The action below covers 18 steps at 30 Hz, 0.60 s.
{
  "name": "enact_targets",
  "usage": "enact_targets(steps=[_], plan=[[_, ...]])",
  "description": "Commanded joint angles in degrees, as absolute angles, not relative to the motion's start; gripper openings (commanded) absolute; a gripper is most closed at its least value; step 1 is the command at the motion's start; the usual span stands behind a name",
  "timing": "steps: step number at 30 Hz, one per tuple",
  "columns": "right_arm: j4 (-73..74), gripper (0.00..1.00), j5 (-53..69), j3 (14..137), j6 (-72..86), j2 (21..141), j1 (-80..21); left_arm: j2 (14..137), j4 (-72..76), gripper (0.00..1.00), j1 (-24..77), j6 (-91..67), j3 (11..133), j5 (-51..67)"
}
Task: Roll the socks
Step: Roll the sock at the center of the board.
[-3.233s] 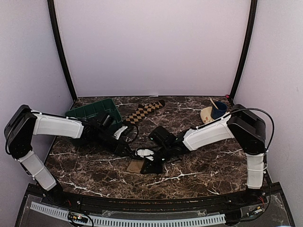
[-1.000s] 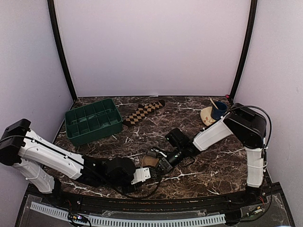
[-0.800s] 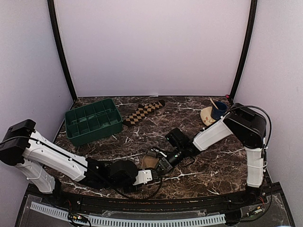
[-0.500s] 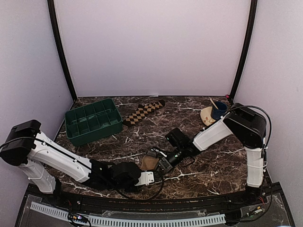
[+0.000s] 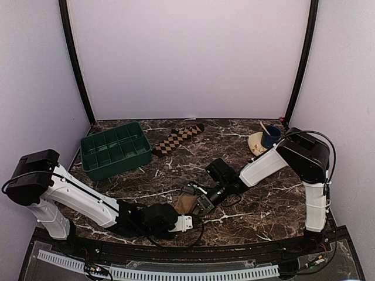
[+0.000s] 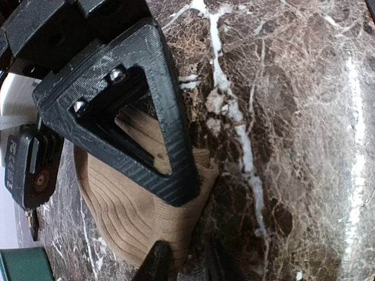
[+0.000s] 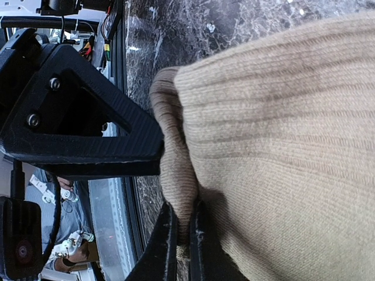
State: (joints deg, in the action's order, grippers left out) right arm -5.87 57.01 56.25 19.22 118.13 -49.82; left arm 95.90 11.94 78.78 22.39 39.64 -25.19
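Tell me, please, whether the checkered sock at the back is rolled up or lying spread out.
Spread out: the checkered sock lies flat at full length on the marble table beside the green tray.

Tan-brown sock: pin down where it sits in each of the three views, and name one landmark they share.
Top external: the tan-brown ribbed sock lies front-centre on the dark white-veined marble tabletop.
Left wrist: the sock fills the lower left.
Right wrist: the sock fills the right side, its folded edge toward the middle.
Shared landmark: the marble tabletop, right half in the left wrist view, top strip in the right wrist view.
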Motion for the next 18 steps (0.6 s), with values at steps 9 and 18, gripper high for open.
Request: enact_targets(steps=[9, 18], plan=[[0.34, 0.00, 52.10, 52.05, 19.08, 122.35, -47.62, 96.96, 16.24, 0.28, 79.11, 26.92, 40.34, -29.54], [-0.83, 0.00, 52.36, 50.98, 19.55, 122.43, -47.47, 98.33, 16.45, 0.30, 79.07, 27.89, 40.61, -27.68]])
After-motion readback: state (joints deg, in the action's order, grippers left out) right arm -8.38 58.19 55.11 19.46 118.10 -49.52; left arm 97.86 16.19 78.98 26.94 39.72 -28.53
